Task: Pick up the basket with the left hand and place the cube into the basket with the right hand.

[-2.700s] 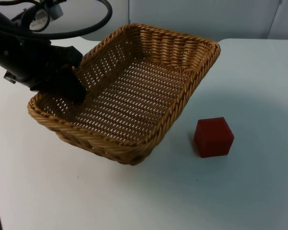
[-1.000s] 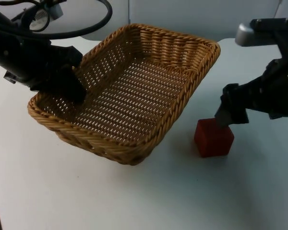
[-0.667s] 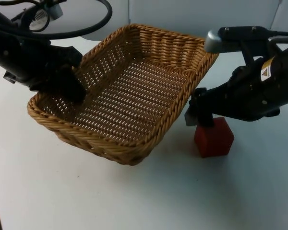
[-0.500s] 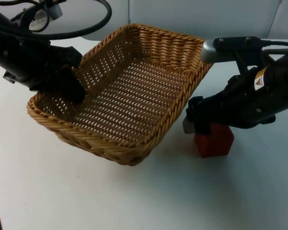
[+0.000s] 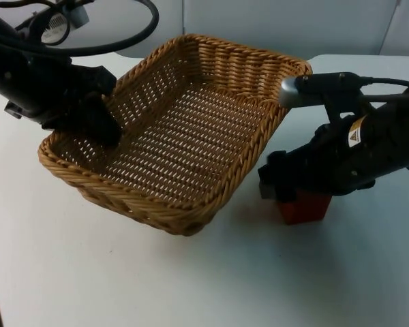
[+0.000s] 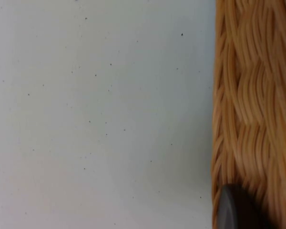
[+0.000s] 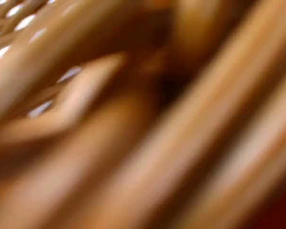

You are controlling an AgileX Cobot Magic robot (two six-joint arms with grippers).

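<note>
Nearest in the top view, bare white table (image 5: 191,286) from five round to seven o'clock. Just beyond, at about four o'clock from centre, red cube (image 5: 305,206) resting on the table, mostly covered from above by the right gripper (image 5: 279,185), which sits low over its top and near-left edge, close beside the basket's right wall. Cannot tell whether the right jaws stand apart or together, nor whether anything is pinched yet. Right wrist view: a smear of tan wicker at very close range, with a hint of red at one margin.

At centre, woven basket (image 5: 184,129), held tilted, near corner low toward six o'clock, far rim toward twelve, nothing inside. At nine to ten o'clock, left gripper (image 5: 99,119) clamped on the basket's left rim, one finger inside the wall. Left wrist view: basket rim (image 6: 252,105) beside a black fingertip (image 6: 233,212), table below.

Judged step: basket pickup done, cube grasp in hand. Next move calls for straddling the cube squarely, closing firmly, lifting clear of the basket wall, then carrying toward ten o'clock over the rim and releasing above the weave. Risk: nudging the basket wall while so close.
</note>
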